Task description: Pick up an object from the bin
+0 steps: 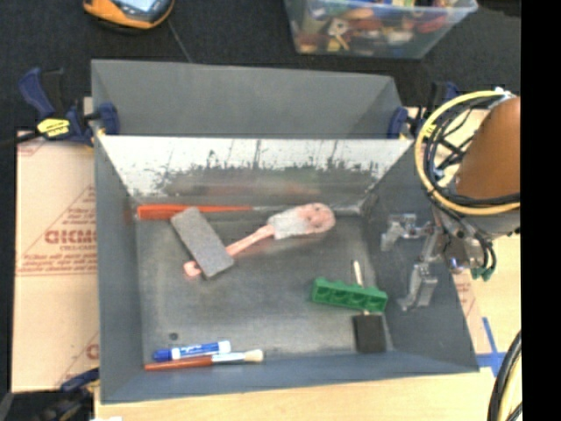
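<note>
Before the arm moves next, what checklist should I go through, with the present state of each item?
1. Gripper empty: ok, nothing between its fingers.
2. Jaws open: ok.
3. Gripper above a thing: not ok; it hangs over the grey metal bin's right slope.
4. Green studded plastic brick, the nearest thing, uncovered: ok.
5. Small black block clear of the brick: cannot tell.

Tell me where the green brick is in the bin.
In the camera view the green brick lies right of centre on the bin floor, just behind the black block and left of the gripper.
</note>
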